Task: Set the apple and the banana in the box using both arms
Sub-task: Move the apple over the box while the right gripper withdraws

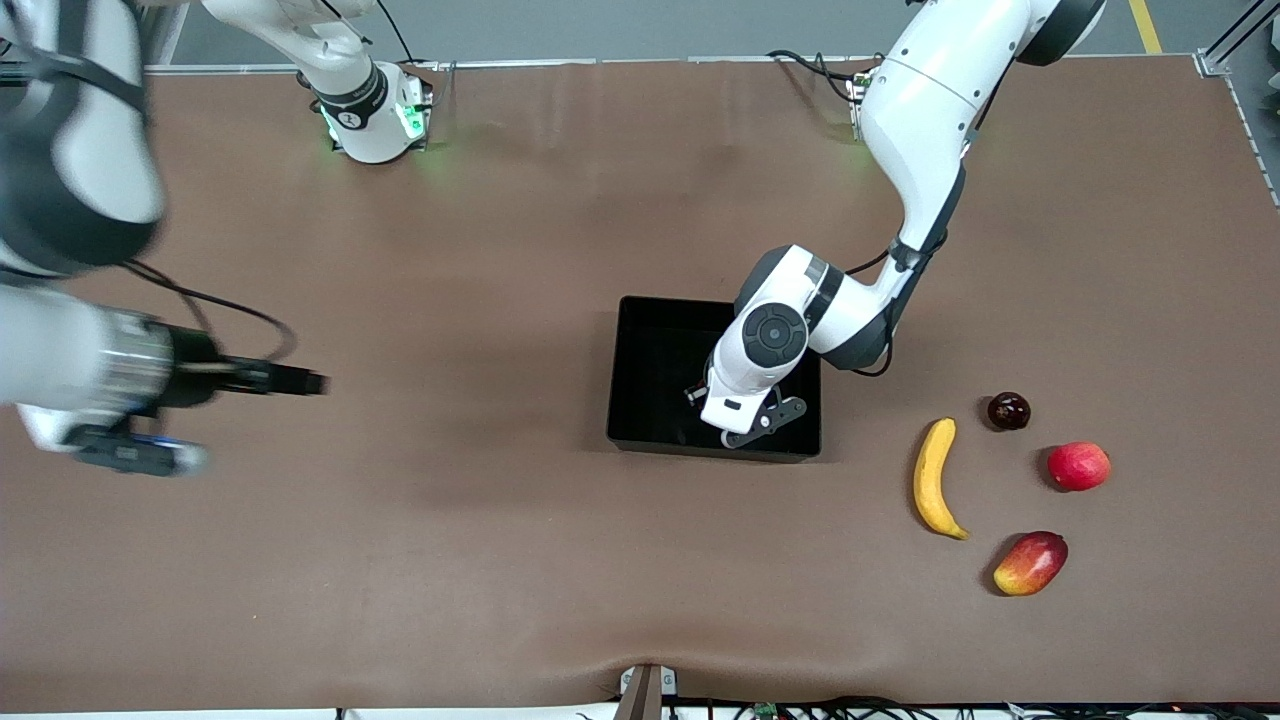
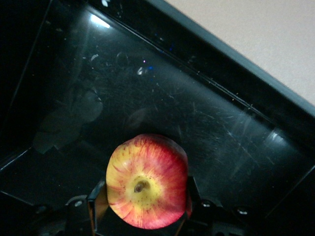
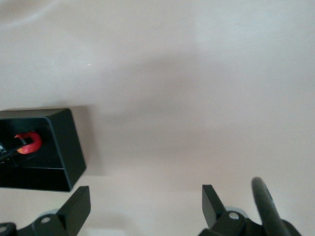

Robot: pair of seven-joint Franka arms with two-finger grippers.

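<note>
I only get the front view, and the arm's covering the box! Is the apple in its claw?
Observer: Yes. The left wrist view shows the left claw shut on the apple.
Operator: Is it inside the box?
Observer: It hangs over the bare black floor of the box, within the walls.
Operator: What about the other claw?
Observer: The right claw is open, over bare table.

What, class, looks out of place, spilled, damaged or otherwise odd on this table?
Nothing stands out. The left gripper holds the apple inside the box, which sits square and unscratched beyond light scuffs. The banana lies whole on the table, still outside the box. The right gripper hangs open over bare table.
</note>
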